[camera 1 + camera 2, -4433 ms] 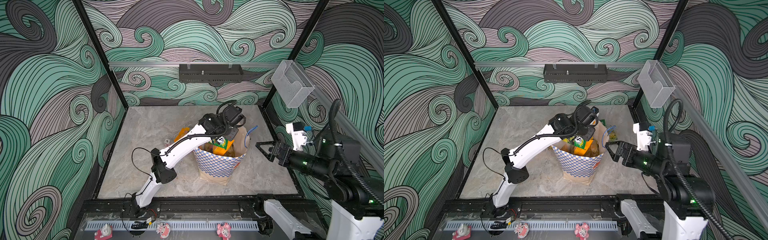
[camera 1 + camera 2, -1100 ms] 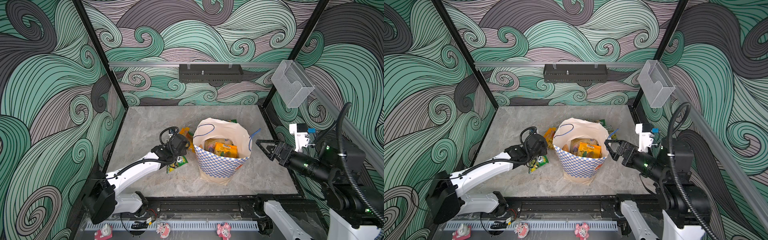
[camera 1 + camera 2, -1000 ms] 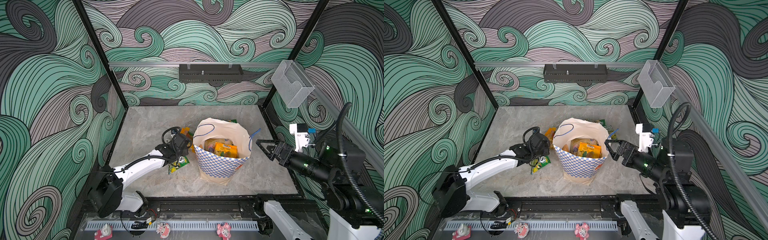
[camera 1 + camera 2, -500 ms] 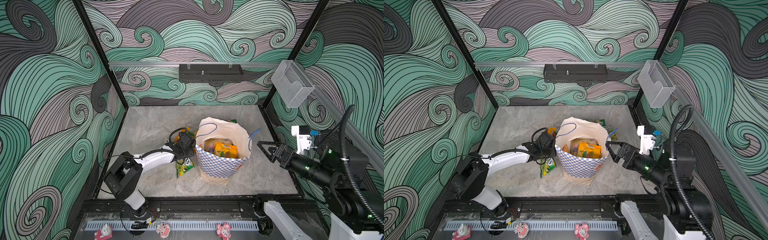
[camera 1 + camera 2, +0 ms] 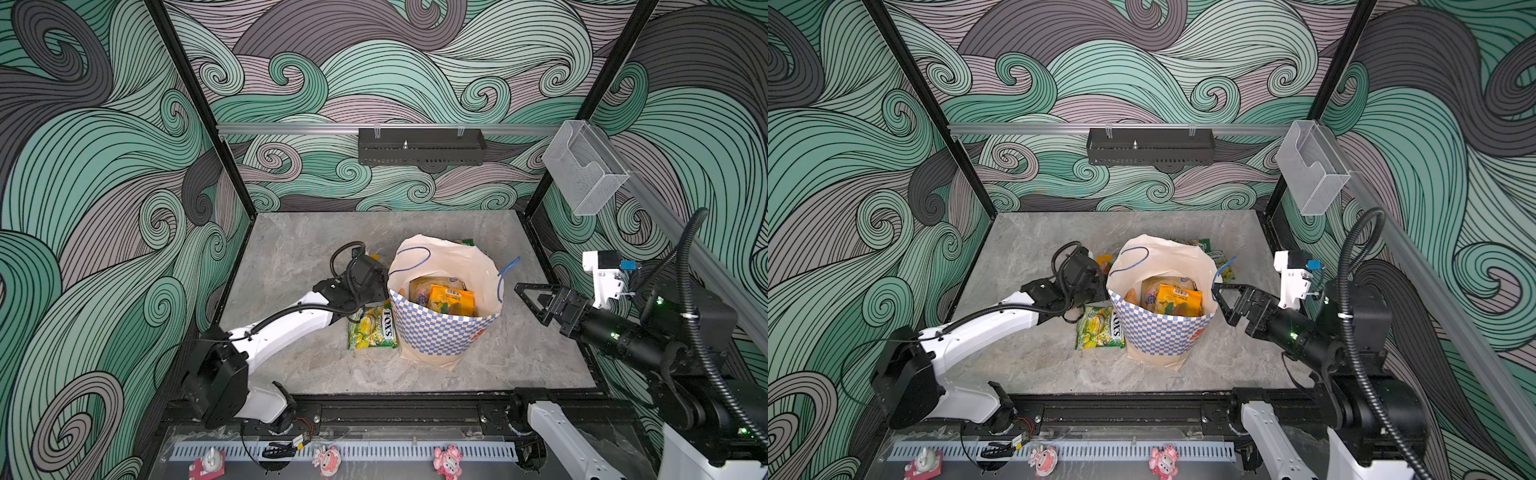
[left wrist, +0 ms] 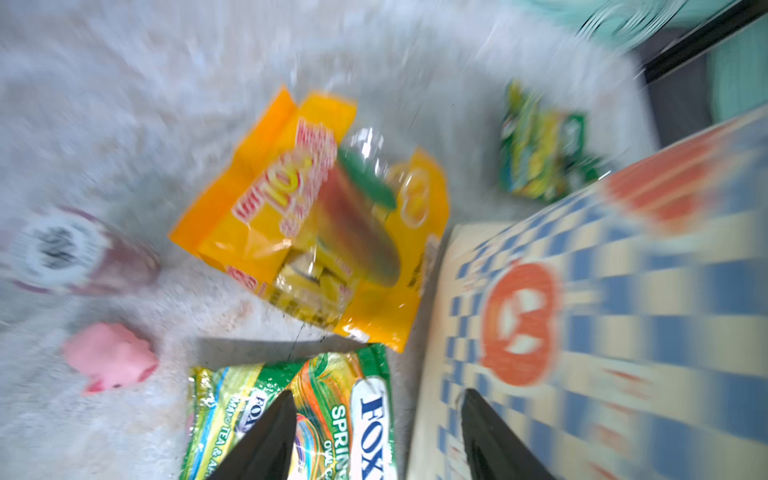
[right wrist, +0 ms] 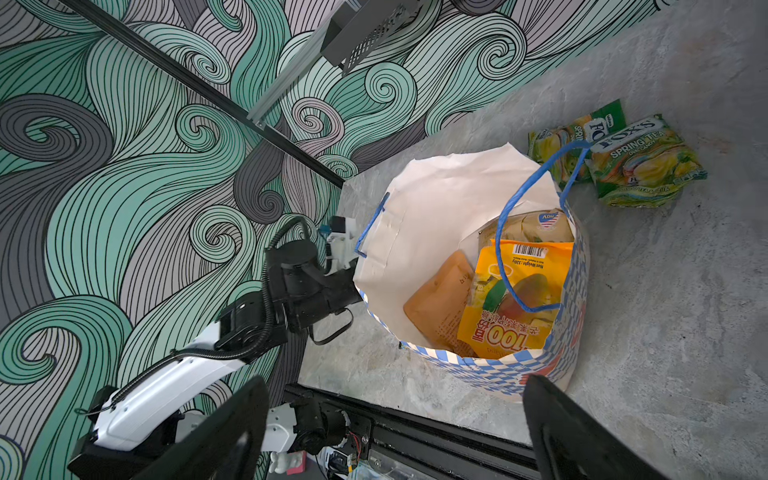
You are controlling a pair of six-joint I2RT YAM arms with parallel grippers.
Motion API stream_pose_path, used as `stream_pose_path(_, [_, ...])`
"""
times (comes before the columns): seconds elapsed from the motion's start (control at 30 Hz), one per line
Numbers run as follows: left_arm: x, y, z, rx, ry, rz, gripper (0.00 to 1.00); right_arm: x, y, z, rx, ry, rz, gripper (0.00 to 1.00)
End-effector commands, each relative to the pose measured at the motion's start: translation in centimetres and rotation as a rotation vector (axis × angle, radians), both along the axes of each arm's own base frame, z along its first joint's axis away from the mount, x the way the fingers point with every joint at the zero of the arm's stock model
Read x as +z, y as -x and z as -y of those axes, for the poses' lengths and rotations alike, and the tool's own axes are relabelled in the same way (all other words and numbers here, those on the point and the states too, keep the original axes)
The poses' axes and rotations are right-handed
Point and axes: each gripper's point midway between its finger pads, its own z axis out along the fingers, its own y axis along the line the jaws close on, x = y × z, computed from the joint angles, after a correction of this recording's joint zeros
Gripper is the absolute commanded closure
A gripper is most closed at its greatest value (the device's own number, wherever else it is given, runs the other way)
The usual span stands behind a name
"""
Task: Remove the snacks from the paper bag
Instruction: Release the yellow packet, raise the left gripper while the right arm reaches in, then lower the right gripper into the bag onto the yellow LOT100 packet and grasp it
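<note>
While its jaws stand apart with nothing between them, left gripper [image 6: 376, 395] hovers over a FOX'S packet [image 5: 372, 328] lying flat just left of the bag [image 5: 440, 332]. An orange packet [image 6: 316, 232] and a pink pig [image 6: 110, 357] lie beyond it, also outside the bag. Right gripper [image 5: 530, 303], wide open and empty, hangs right of the bag. The bag stands upright; snacks [image 7: 515, 291] lie inside, and two green packets [image 7: 640, 166] behind it.

The left wrist view is blurred: the checks of the paper bag [image 6: 623, 291] run together, and a round white-and-dark thing [image 6: 58, 249] cannot be identified. The FOX'S packet [image 6: 340, 415] is cut by that picture's edge.
</note>
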Motion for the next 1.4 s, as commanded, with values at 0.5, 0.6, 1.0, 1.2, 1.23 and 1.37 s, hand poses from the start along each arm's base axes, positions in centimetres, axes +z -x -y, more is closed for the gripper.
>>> stream_pose_path(0.5, [23.3, 6.3, 0.2, -0.313, 0.332, 0.431, 0.34, 1.5, -5.1, -3.2, 0.204, 0.111, -0.028, 0.1])
stream_pose_path(0.6, [24.3, 7.1, 1.7, -0.409, 0.318, 0.449, 0.34, 0.4, -6.2, -4.0, 0.231, 0.203, -0.062, 0.1])
stream_pose_path(1.0, [24.9, 10.2, 3.0, -0.681, 0.17, 0.531, 0.31, -7.9, -10.2, -6.9, 0.271, 0.536, -0.275, 0.1])
stream_pose_path(1.2, [26.5, 10.7, 3.3, -0.806, 0.025, 0.593, 0.26, -12.0, -12.1, -6.9, 0.217, 0.602, -0.383, 0.1])
stream_pose_path(1.23, [26.7, 10.7, 3.4, -0.826, 0.008, 0.607, 0.26, -12.7, -12.2, -7.0, 0.222, 0.606, -0.394, 0.1])
stream_pose_path(1.37, [26.9, 10.7, 4.0, -0.899, -0.054, 0.65, 0.24, -15.4, -12.8, -7.7, 0.221, 0.601, -0.433, 0.11])
